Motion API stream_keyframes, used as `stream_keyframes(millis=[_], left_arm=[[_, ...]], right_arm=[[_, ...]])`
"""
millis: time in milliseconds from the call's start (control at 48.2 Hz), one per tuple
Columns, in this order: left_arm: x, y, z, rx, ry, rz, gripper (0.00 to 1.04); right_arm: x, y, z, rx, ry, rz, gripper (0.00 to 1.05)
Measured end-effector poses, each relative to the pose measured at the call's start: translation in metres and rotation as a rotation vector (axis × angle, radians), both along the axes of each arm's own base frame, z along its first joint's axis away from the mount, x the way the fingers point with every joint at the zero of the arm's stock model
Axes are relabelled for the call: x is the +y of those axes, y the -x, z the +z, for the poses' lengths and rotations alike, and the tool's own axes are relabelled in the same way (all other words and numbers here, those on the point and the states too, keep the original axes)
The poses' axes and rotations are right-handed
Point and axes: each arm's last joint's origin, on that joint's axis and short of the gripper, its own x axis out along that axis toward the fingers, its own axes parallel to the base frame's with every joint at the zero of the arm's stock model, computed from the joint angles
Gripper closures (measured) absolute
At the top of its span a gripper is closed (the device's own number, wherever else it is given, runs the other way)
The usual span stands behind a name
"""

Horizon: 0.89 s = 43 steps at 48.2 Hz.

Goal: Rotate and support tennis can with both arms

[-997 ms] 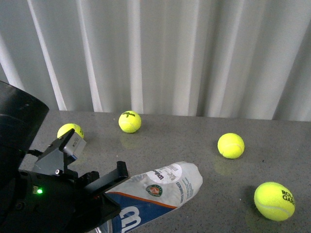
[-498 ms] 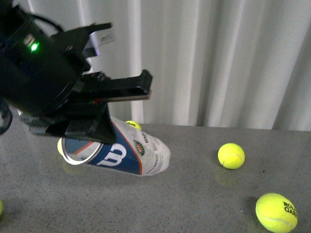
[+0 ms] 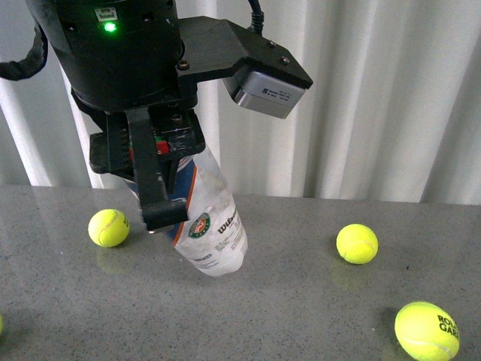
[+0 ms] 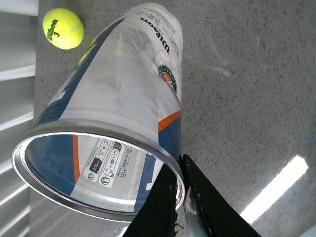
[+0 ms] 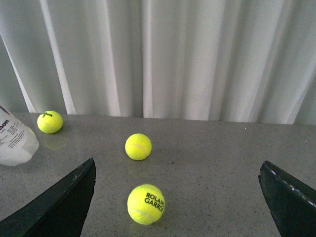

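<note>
My left end effector [image 4: 178, 183] is clamped on the silver rim of the tennis can [image 3: 207, 218], one finger inside, one outside. The can hangs tilted, its closed base slanting toward five o'clock, at or just above the counter [image 3: 316, 316]. My right end effector [image 5: 177, 163] is spread wide and empty, so I judge it should cup the base from three o'clock while I rotate slowly, since a rim pinch may slip.

- Front: from the robot's body, facing the curtain [image 3: 361, 98] across the table [image 3: 301, 316].
- Left wrist: close above the can [image 4: 128, 84] at its open rim, looking down.
- Right wrist: low, facing the curtain; shares the lettered ball [image 5: 146, 203] with the front view.
</note>
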Motion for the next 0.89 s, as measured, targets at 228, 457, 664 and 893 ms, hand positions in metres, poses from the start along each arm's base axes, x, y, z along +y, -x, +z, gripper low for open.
stream_keyframes(millis=[228, 457, 664, 893], left_arm=[[-0.009, 0.008, -0.001, 0.107, -0.156, -0.2, 1.01], [-0.026, 0.004, -0.018, 0.189, -0.227, -0.315, 1.01], [-0.034, -0.006, -0.026, 0.209, -0.275, -0.343, 1.01], [-0.044, -0.021, -0.029, 0.201, -0.294, -0.359, 1.01]], right_arm=[[0.0, 0.0, 0.0, 0.0, 0.0, 0.0, 0.07], [0.0, 0.0, 0.0, 0.0, 0.0, 0.0, 0.07], [0.0, 0.0, 0.0, 0.0, 0.0, 0.0, 0.07], [0.0, 0.0, 0.0, 0.0, 0.0, 0.0, 0.07]])
